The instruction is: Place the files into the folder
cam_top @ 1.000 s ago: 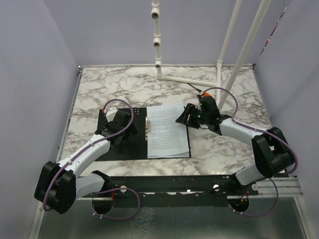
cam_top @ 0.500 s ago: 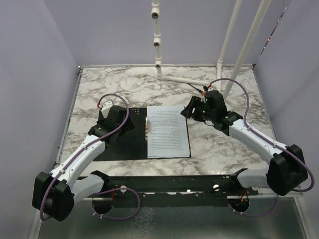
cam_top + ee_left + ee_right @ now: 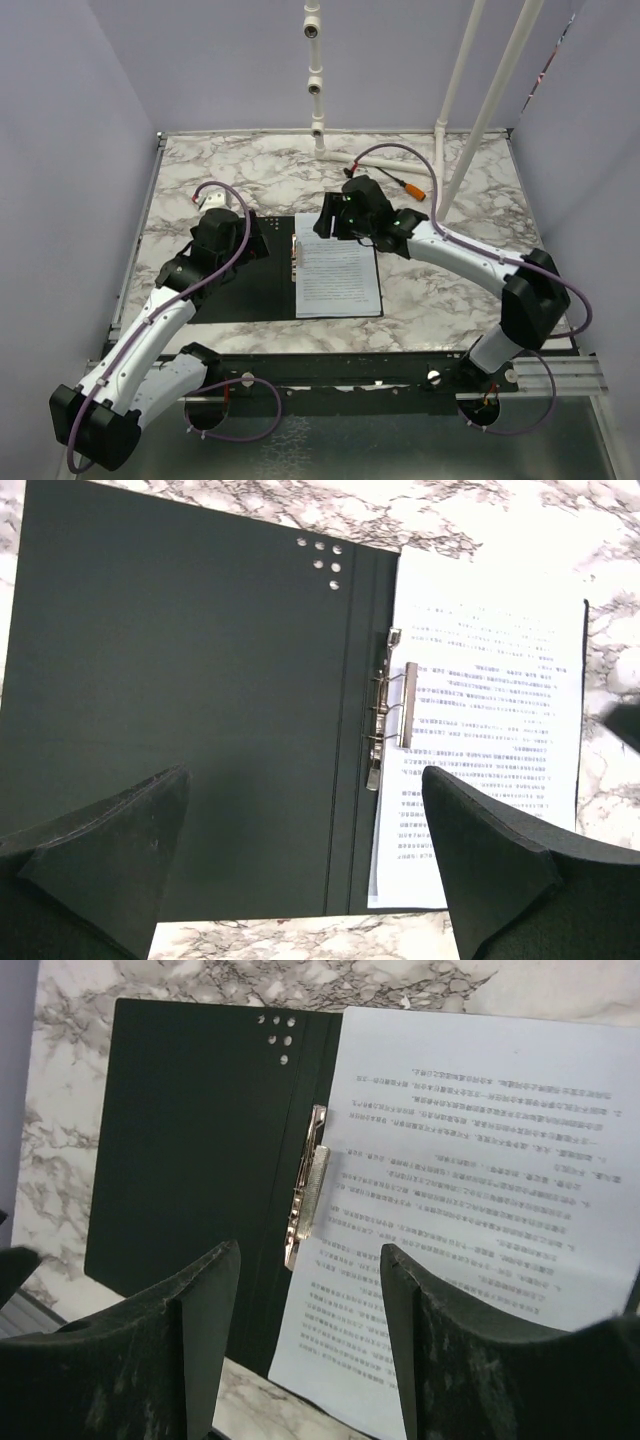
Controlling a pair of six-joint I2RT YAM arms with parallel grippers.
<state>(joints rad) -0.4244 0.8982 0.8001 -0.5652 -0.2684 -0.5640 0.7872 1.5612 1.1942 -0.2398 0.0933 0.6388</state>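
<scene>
The folder (image 3: 250,290) lies open on the marble table, black inside up, with the metal clip (image 3: 294,258) at its spine. The files (image 3: 338,280), white printed sheets, lie flat on its right half. My left gripper (image 3: 240,245) is open and empty above the folder's left half. My right gripper (image 3: 328,218) is open and empty above the far edge of the files. The left wrist view shows its gripper (image 3: 302,775), the folder (image 3: 180,650), clip (image 3: 390,715) and files (image 3: 490,710). The right wrist view shows its gripper (image 3: 310,1250), the folder (image 3: 190,1140), clip (image 3: 308,1185) and files (image 3: 480,1160).
A white pipe frame (image 3: 316,90) stands at the back, with slanted pipes (image 3: 480,120) at the back right. An orange-handled screwdriver (image 3: 410,185) lies near them. Purple walls close in the marble table (image 3: 450,290). A black rail (image 3: 340,365) runs along the near edge.
My right gripper has moved left, from the files' far right corner to over their far edge. The raised sheet corner now lies flat. My left gripper has risen.
</scene>
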